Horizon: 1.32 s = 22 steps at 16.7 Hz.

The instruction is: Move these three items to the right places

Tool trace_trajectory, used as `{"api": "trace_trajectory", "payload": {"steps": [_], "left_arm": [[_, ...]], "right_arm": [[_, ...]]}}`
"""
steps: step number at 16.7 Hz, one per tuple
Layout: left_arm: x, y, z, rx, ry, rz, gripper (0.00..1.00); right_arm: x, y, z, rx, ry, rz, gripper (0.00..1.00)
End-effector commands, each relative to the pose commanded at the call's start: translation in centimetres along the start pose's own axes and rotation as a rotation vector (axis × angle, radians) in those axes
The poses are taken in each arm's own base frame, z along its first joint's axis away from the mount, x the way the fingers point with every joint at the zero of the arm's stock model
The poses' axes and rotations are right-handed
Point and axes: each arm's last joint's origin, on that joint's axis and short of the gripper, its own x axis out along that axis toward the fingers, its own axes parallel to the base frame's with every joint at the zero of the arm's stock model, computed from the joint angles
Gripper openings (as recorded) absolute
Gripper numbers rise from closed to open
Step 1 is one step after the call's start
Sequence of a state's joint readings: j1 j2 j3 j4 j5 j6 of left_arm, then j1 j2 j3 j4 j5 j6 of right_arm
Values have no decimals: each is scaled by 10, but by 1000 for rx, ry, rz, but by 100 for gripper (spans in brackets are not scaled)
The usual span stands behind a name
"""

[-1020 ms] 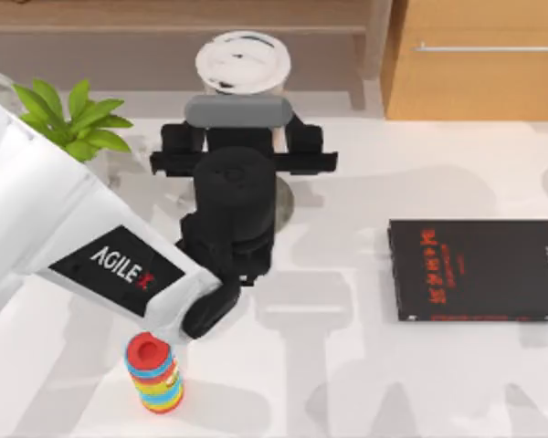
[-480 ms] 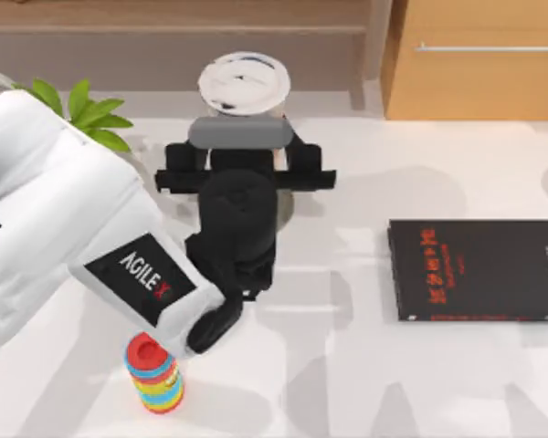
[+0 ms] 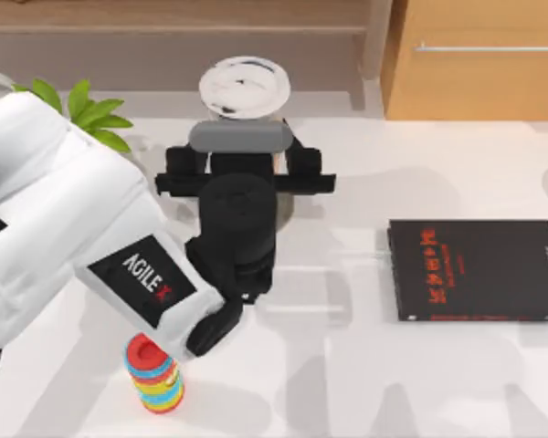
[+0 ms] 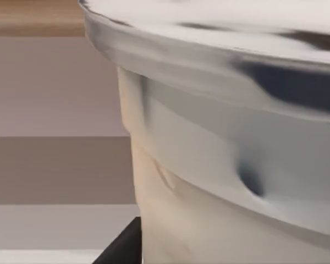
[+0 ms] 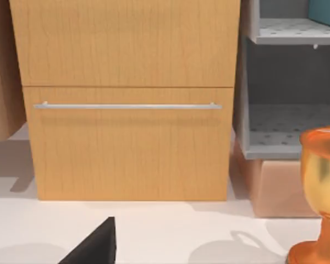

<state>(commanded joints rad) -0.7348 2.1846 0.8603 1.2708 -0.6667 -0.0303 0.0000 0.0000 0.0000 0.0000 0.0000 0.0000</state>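
Observation:
My left gripper (image 3: 244, 137) is shut on the tall cup of milky tea at the table's back middle. The cup's white lid (image 3: 244, 87) shows just beyond the gripper. In the left wrist view the cup's lid rim (image 4: 220, 60) and pale tea-filled wall (image 4: 209, 231) are very close. A sliver of the grey coaster (image 3: 284, 206) peeks out from under the left arm's black wrist. The flat black book with red lettering (image 3: 475, 269) lies at the right. A rainbow-ringed stack with a red top (image 3: 153, 372) stands at the front left.
A green plant (image 3: 78, 114) is at the back left. A wooden drawer cabinet (image 3: 479, 59) stands behind the table at the right, also seen as cabinet (image 5: 126, 99), beside a grey shelf (image 5: 291, 82) and an orange-gold goblet (image 5: 322, 187).
The left arm has swung in over the table's left side. The gripper and the cup have shifted together a little toward the front, over the coaster.

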Motion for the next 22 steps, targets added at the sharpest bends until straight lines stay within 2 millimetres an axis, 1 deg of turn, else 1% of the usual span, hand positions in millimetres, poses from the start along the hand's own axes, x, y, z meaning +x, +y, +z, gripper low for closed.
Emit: {"api": "trace_trajectory", "payload": {"steps": [10,11,19,22], "left_arm": [[0,0,0,0,0,0,98],[0,0,0,0,0,0,100],[0,0,0,-1,-1,2,100],[-3,-4,9,-14,-27,-5,100]], "right_arm": [[0,0,0,0,0,0,100],[0,0,0,0,0,0,100],[0,0,0,0,0,0,100],[0,0,0,0,0,0,100]]}}
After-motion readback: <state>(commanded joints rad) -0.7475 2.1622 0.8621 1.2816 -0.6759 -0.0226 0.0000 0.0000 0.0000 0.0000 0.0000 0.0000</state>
